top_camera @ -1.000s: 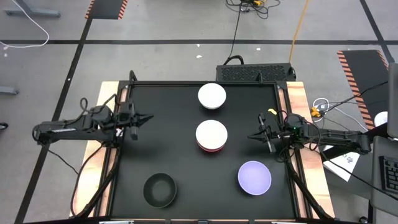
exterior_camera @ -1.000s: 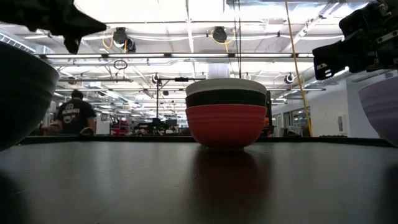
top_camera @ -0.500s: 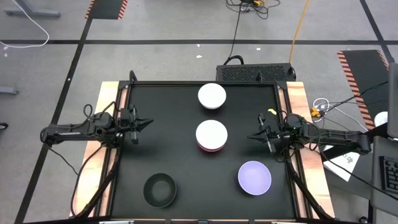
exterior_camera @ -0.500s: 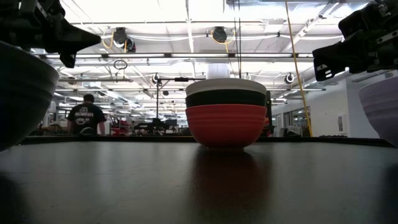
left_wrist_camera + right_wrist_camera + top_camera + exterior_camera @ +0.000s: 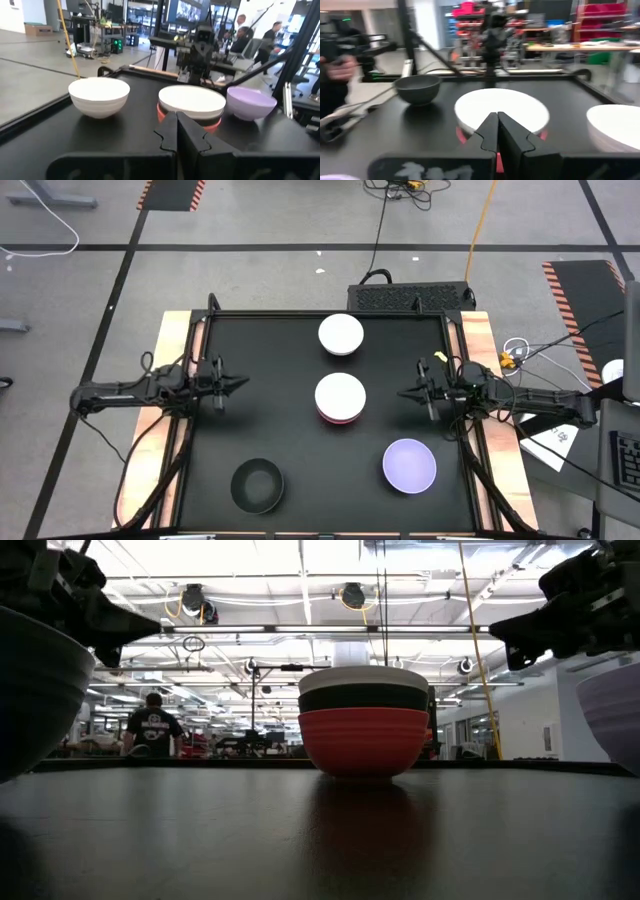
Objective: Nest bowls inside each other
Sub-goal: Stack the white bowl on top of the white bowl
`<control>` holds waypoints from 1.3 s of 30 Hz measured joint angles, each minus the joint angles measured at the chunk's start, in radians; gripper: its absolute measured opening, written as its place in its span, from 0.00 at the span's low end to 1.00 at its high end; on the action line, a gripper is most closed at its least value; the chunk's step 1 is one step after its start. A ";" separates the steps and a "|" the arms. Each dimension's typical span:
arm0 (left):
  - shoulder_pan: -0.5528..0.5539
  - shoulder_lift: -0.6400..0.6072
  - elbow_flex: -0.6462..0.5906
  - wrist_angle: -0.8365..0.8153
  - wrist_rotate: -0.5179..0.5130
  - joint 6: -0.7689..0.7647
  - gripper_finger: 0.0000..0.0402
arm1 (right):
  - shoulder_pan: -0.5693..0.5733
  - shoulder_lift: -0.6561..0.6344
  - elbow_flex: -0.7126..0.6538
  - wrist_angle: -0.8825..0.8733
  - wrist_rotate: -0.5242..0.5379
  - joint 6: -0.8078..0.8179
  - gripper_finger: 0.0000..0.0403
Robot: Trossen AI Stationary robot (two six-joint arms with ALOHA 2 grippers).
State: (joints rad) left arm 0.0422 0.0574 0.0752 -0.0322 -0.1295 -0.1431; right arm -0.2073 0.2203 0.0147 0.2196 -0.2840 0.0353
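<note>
left gripper moved slightly inward, bowls unmoved

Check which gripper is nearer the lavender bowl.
Right. The right gripper, shut, hovers at the table's right side, with the lavender bowl close to it, toward the near edge. The left gripper, shut, sits across the table at the left side, much farther away.

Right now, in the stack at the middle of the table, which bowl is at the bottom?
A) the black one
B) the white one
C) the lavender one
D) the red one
D: the low view shows the red bowl on the table, with the black bowl and white bowl nested above it.
</note>
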 joint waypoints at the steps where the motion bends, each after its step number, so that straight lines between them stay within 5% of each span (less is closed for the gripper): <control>1: 0.000 0.000 -0.010 0.000 0.000 0.003 0.00 | 0.000 0.000 0.000 0.002 0.020 -0.001 0.00; 14: 0.002 0.001 -0.043 0.006 0.027 0.010 0.01 | 0.000 0.019 0.000 0.066 0.111 0.031 0.00; 22: 0.002 0.001 -0.043 0.005 0.025 0.031 0.01 | -0.062 0.171 0.061 0.164 0.153 0.052 0.00; 30: 0.002 0.006 -0.043 0.004 0.024 0.069 0.01 | -0.235 0.435 0.323 0.030 0.136 0.044 0.09; 39: 0.002 0.034 -0.043 0.003 0.024 0.091 0.01 | -0.379 0.742 0.596 -0.043 -0.005 -0.067 0.31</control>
State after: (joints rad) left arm 0.0441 0.0918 0.0318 -0.0296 -0.1051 -0.0518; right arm -0.5866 0.9628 0.6111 0.1768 -0.2892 -0.0319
